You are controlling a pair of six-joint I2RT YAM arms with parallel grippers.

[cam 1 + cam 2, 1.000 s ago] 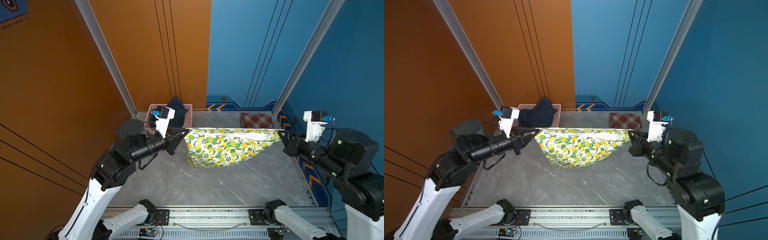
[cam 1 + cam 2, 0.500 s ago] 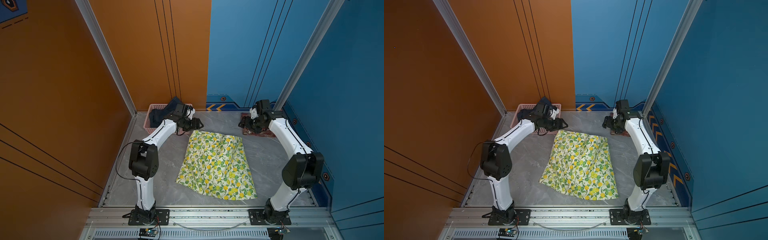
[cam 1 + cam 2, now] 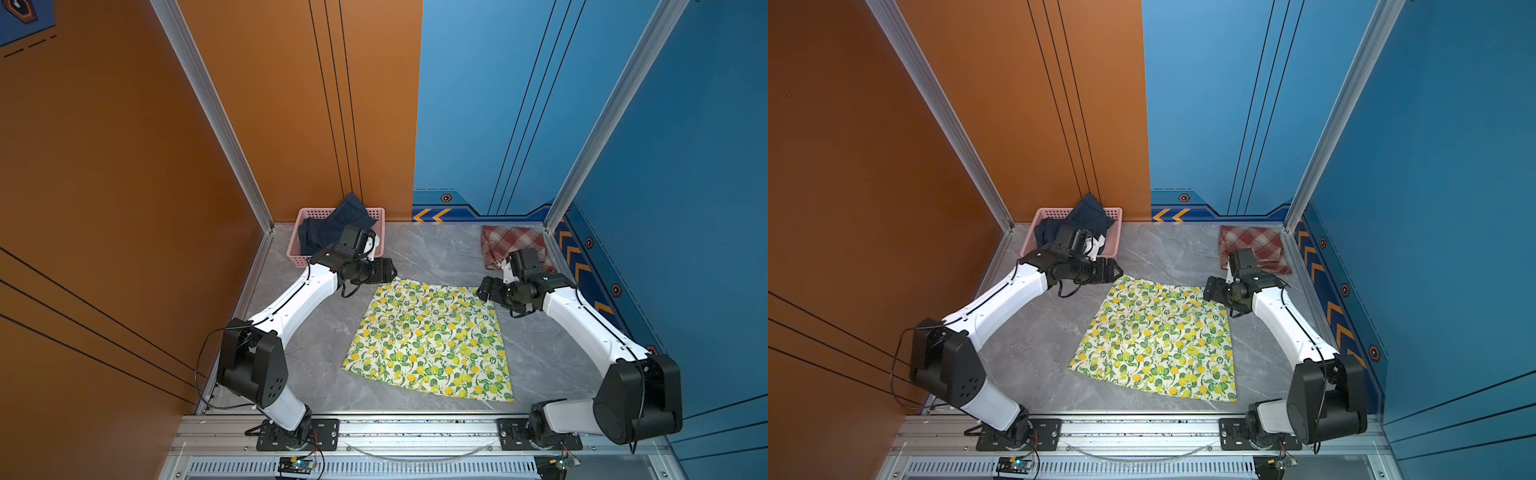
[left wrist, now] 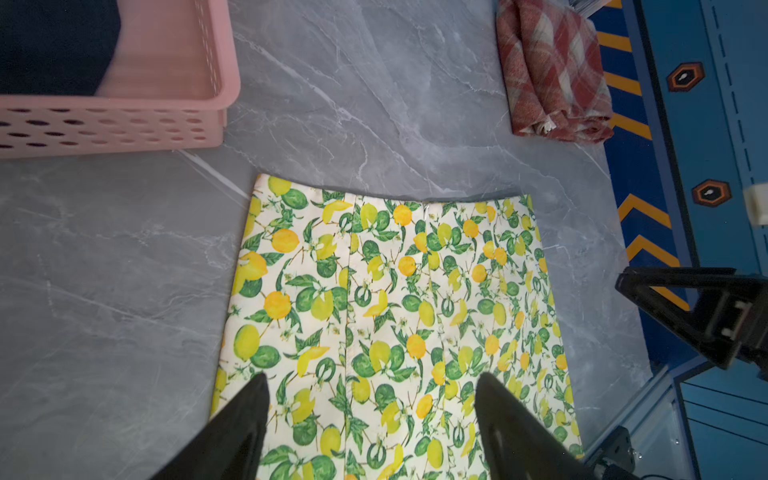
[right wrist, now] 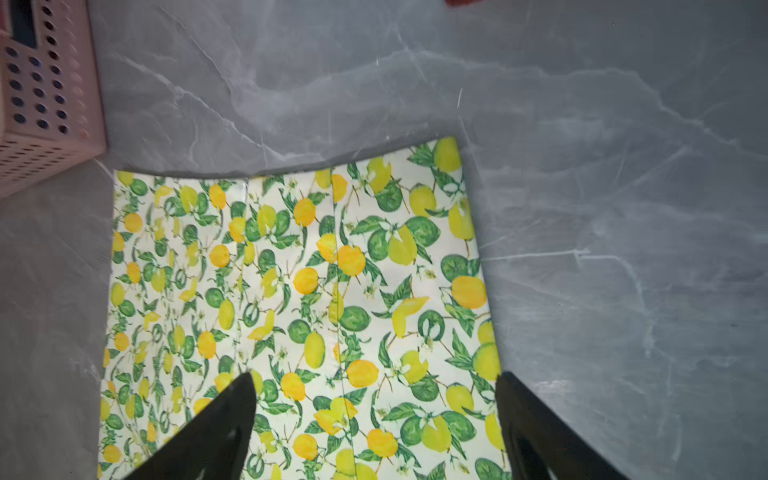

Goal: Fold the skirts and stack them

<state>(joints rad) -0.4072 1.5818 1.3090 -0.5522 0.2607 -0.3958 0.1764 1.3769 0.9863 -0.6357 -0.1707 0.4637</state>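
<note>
The lemon-print skirt (image 3: 428,336) (image 3: 1158,340) lies spread flat on the grey table, its waistband toward the back wall. My left gripper (image 3: 388,270) (image 4: 372,375) hovers open over the waistband's left corner, holding nothing. Over the right corner my right gripper (image 3: 484,289) (image 5: 375,374) is open too, and empty. The plaid skirt (image 3: 513,245) (image 4: 552,75) lies folded in the back right corner. The denim skirt (image 3: 332,226) (image 3: 1075,222) sits bunched in the basket.
The pink perforated basket (image 3: 376,216) (image 4: 166,124) stands at the back left against the orange wall. Walls close in the table's left, back and right sides. An aluminium rail (image 3: 415,428) with both arm bases runs along the front edge.
A second ago the lemon skirt hung stretched between both shut grippers. It now lies flat on the table, and both grippers have opened and let go of it.
</note>
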